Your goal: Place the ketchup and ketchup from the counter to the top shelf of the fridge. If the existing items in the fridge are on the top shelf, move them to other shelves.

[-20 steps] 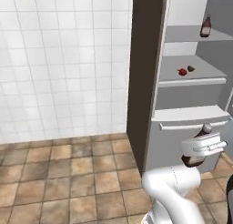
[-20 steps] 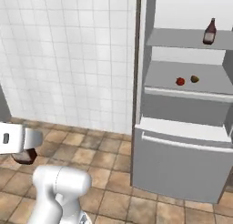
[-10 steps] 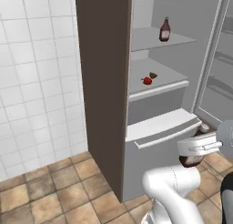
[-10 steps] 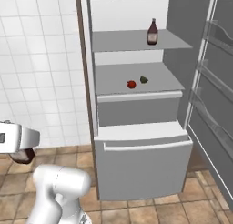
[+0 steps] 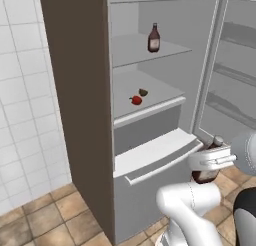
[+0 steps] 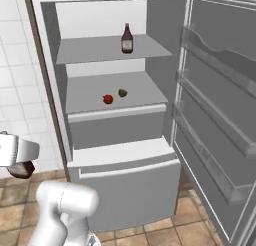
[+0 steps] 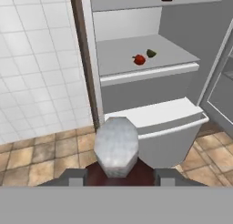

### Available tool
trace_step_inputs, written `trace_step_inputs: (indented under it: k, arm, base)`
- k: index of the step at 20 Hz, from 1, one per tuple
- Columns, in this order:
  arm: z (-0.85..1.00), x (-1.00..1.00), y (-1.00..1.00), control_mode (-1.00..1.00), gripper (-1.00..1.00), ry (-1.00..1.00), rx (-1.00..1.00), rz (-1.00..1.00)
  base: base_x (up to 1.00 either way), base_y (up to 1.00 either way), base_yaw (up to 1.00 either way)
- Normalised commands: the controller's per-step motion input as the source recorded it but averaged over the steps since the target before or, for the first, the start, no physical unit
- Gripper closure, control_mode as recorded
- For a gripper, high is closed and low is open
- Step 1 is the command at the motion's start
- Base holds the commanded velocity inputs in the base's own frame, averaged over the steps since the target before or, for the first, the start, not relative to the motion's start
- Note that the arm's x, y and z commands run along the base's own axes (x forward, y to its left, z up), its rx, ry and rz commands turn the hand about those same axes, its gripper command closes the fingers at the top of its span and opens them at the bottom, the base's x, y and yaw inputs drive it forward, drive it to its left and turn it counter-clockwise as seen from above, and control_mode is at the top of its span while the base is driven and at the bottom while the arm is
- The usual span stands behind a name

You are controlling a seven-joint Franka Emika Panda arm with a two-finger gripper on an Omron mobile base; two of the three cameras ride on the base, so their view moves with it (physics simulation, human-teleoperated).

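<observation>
Ketchup bottle [image 5: 206,166] sits clamped in the tool [image 5: 212,160], below the fridge's [image 6: 165,90] top shelf [image 6: 107,54] holding 1 bottle [image 6: 127,39].

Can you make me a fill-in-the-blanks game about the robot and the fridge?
1. One ketchup bottle stands on the ______ shelf of the fridge.
2. The gripper is holding a second ______.
3. The red fruit and the olive-brown fruit lie on the shelf just ______ that bottle.

Missing words: top; ketchup bottle; below
</observation>
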Motion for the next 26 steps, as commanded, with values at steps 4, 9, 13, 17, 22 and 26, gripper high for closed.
trace_step_inputs:
  k: [4,9,13,17,22,26]
  arm:
    - [0.00,0.00,0.00,1.00,1.00,0.00,0.00,0.00]
    - [0.00,0.00,0.00,1.00,1.00,0.00,0.00,0.00]
    - [0.00,0.00,0.00,1.00,1.00,0.00,0.00,0.00]
    - [0.00,0.00,0.00,1.00,1.00,0.00,0.00,0.00]
    - [0.00,0.00,0.00,1.00,1.00,0.00,0.00,0.00]
    - [0.18,0.08,0.00,-1.00,1.00,-0.02,0.00,0.01]
  base:
    - [0.38,-0.60,-0.04]
    - [0.66,-0.17,0.00]
    - [0.66,0.00,0.00]
    - [0.59,0.04,0.00]
    - [0.50,0.14,0.00]
    - [0.27,0.03,0.01]
